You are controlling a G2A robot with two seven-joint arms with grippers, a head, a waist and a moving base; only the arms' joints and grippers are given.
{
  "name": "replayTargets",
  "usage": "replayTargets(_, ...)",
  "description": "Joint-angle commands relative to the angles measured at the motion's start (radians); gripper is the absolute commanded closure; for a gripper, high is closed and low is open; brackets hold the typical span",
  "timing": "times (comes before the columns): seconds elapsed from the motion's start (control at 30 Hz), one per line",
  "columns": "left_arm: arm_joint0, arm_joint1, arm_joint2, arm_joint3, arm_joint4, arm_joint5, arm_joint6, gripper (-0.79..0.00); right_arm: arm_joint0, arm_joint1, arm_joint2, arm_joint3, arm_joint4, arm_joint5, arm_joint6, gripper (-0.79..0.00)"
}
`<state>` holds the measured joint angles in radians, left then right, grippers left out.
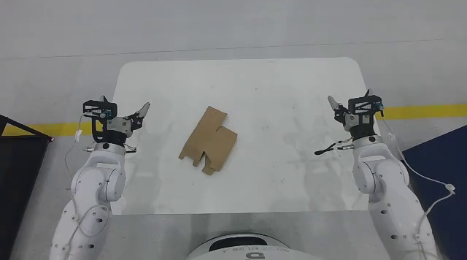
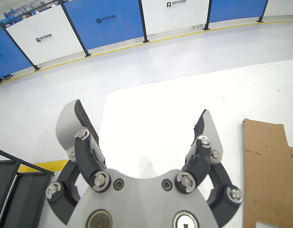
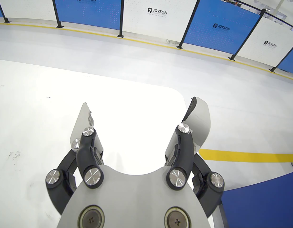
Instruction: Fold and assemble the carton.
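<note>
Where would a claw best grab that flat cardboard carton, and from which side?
The carton lies flat on the table, so only a thin edge offers a pinch. Probably take its long edge facing the open left claw, coming in low from that side.

White arms (image 1: 98, 187), silver-black pincers (image 2: 140, 107), steel screws (image 2: 101, 179)

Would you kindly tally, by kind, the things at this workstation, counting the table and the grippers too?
Flat brown carton: 1
White table: 1
Grippers: 2 (left gripper and right gripper, both open and empty)
Total: 4
</note>
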<state>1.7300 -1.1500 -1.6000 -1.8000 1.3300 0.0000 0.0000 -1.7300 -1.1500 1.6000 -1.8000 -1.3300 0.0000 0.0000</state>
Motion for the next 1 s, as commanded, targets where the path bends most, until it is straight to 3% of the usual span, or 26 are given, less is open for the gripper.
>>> replayTargets(0.0, 0.000, 0.000, 0.000, 0.000, 0.000, 0.000, 0.000, -0.784, 0.000, 0.000, 0.000, 0.000, 0.000, 0.000, 0.000, -0.673)
replayTargets(0.47, 0.000, 0.000, 0.000, 0.000, 0.000, 0.000, 0.000, -0.785, 0.000, 0.000, 0.000, 0.000, 0.000, 0.000, 0.000, -0.673)
replayTargets(0.5, 0.000, 0.000, 0.000, 0.000, 0.000, 0.000, 0.000, -0.785, 0.000, 0.000, 0.000, 0.000, 0.000, 0.000, 0.000, -0.785)
replayTargets(0.53, 0.000, 0.000, 0.001, -0.002, 0.001, -0.006, 0.002, -0.785, 0.000, 0.000, 0.000, 0.000, 0.000, 0.000, 0.000, -0.785)
replayTargets(0.6, 0.013, 0.006, -0.001, -0.020, 0.052, -0.093, 0.033, -0.785, 0.000, 0.000, 0.000, 0.000, 0.000, 0.000, 0.000, -0.785)
replayTargets(0.63, 0.028, 0.012, 0.003, -0.036, 0.070, -0.192, 0.051, -0.785, 0.000, 0.000, 0.000, 0.000, 0.000, 0.000, 0.000, -0.785)
replayTargets(0.7, 0.048, 0.025, -0.039, -0.043, 0.065, -0.366, 0.080, -0.785, 0.000, 0.000, 0.000, 0.000, 0.000, 0.000, 0.000, -0.785)
replayTargets(0.77, 0.064, 0.037, -0.096, -0.052, 0.081, -0.483, 0.105, -0.785, 0.000, 0.000, 0.000, 0.000, 0.000, 0.000, 0.000, -0.785)
replayTargets(0.83, 0.072, 0.042, -0.136, -0.052, 0.091, -0.514, 0.109, -0.785, 0.000, 0.000, 0.000, 0.000, 0.000, 0.000, 0.000, -0.785)
replayTargets(0.97, 0.072, 0.042, -0.136, -0.052, 0.091, -0.514, 0.109, -0.785, 0.000, 0.000, 0.000, 0.000, 0.000, 0.000, 0.000, -0.785)
